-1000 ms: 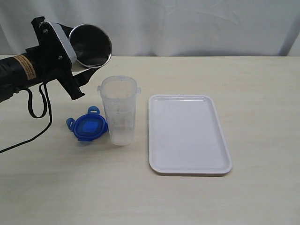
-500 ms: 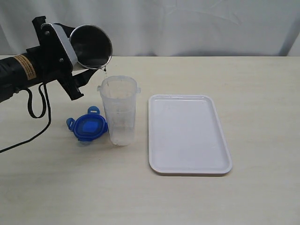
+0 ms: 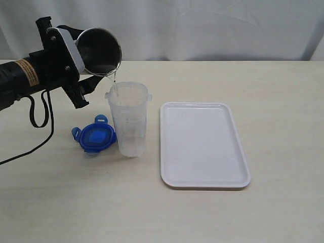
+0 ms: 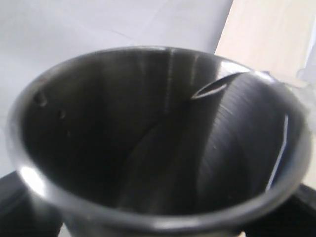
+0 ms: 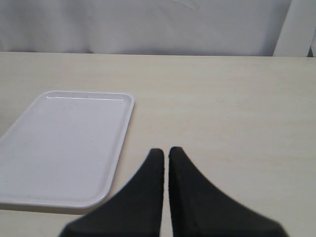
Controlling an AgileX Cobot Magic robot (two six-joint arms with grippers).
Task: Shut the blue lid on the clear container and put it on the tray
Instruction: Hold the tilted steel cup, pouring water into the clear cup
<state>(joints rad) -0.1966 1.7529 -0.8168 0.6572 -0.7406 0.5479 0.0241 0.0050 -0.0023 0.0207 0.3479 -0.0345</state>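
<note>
White curtain behind, pale bench in front. Left claw is clamped wide around a steel cup, tipped above the clear container, with a thin trickle off the lip. Container stands upright mid-bench, top uncovered. The blue lid lies flat just left of it, the tray just right. Black cable loops near the left edge. Open bench toward the right and front edges. Right claw is closed, holding nothing, over bare bench beside the tray.

pale counter, three things on it
the white tray is laid flat right of centre; the clear container is stood upright just left of it, the blue lid laid just beside that.
</note>
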